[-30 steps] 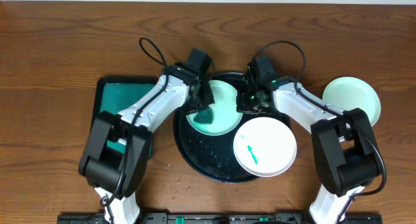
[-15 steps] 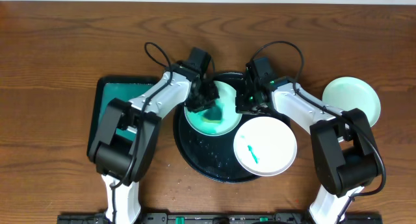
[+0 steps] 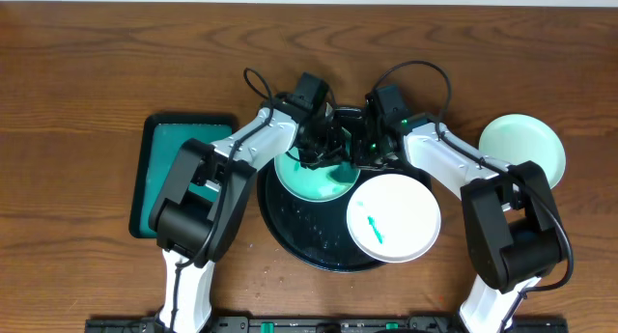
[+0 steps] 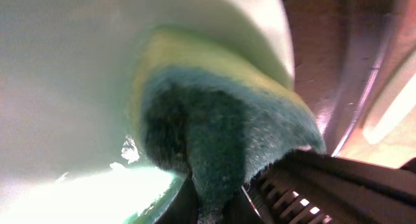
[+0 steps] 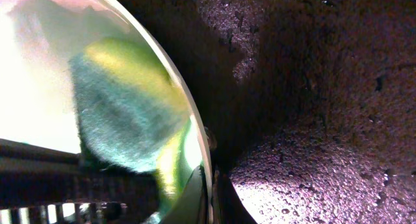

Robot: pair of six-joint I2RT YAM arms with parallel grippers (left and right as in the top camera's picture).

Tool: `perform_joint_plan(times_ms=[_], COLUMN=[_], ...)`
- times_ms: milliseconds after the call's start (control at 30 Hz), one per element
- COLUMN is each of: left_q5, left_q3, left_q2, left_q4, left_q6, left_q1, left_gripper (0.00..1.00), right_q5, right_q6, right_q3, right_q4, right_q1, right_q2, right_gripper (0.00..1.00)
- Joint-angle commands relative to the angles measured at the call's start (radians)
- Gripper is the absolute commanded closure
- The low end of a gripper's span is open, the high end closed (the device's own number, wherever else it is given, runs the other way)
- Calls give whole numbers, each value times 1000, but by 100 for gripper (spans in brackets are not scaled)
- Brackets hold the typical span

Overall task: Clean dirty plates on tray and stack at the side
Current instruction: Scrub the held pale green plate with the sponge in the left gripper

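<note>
A brown wooden table [image 3: 97,63] fills the overhead view. The round black tray [image 3: 299,238] sits at the centre, its surface wet and speckled with droplets in the right wrist view.

Both arms reach in from the bottom edge and meet over the upper part of the tray. There the mint plate [image 3: 314,183] lies in the tray's upper left. The left gripper [image 3: 323,150] is clamped on a sponge [image 4: 214,133], yellow on one face and green on the other, and presses it against the inside of this plate. The right gripper [image 3: 372,152] pinches the plate's right-hand rim; in its own wrist view the thin edge runs down between the fingers, with the sponge seen through the rim's left side.

The white plate [image 3: 401,212] rests at the tray's lower right, overhanging the rim, with a short teal smear [image 3: 375,229] left of its centre. A third plate [image 3: 521,145], pale mint, lies on the table at the right, well apart from the tray.

At the left, beside the left arm, is a rectangular tray [image 3: 159,145] with a teal inside.
</note>
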Motion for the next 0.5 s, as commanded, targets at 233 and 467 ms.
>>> perform_joint_plan(times_ms=[233,467], left_q5=[-597,-845], left_q3=[-11,54], left_q2=[63,63], left_q4=[-407,-531], left_q6=[75,73], left_q1=[158,164], left_gripper=[93,93], right_q5=[-34,-34], right_q6=[-13,-13], right_q3=[-12,-12], right_q4=[-17,-17], right_q1=[32,32], right_q2=[29,29], right_gripper=[99,99])
